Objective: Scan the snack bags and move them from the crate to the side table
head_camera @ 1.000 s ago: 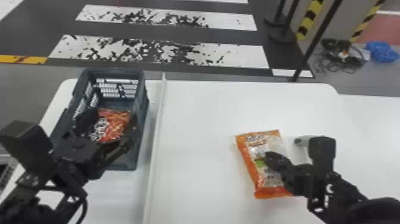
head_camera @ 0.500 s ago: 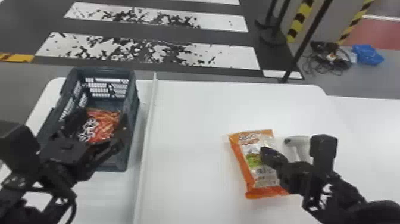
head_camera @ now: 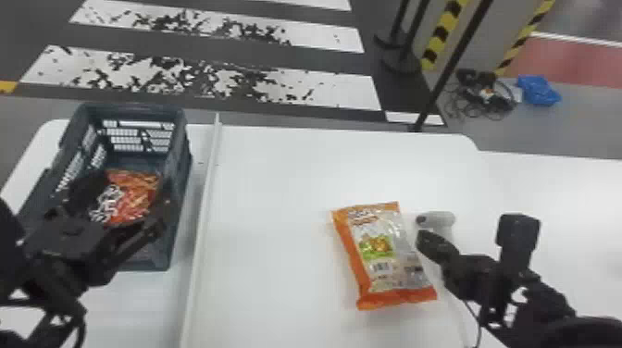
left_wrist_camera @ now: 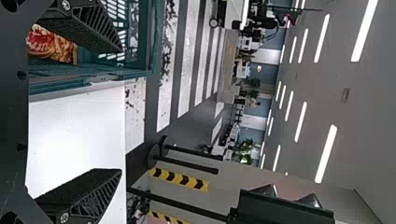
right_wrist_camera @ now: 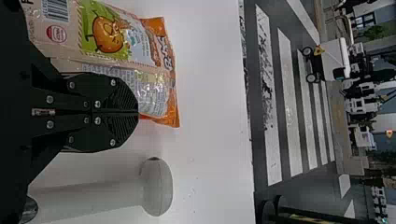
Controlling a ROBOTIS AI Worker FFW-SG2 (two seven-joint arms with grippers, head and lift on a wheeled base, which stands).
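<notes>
Orange snack bag point(head_camera: 382, 250) lying on bench point(head_camera: 277, 185)

Second bag point(head_camera: 136, 196) is sitting inside the crate point(head_camera: 181, 171). I am holding the left gripper point(head_camera: 124, 199) spread at the crate, the right gripper point(head_camera: 423, 238) pressed together beside the orange snack bag. Scanner point(head_camera: 443, 219) is lying near it.

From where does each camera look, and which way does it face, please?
Head view: on the robot's head, facing forward and down at the table; left arm at the crate, right arm beside the orange bag.
Left wrist view: on the left wrist, facing past the crate into the hall; its open fingers show.
Right wrist view: on the right wrist, facing across the table; its shut fingers show.
Shared: head and right wrist views show the orange bag and grey tool.
</notes>
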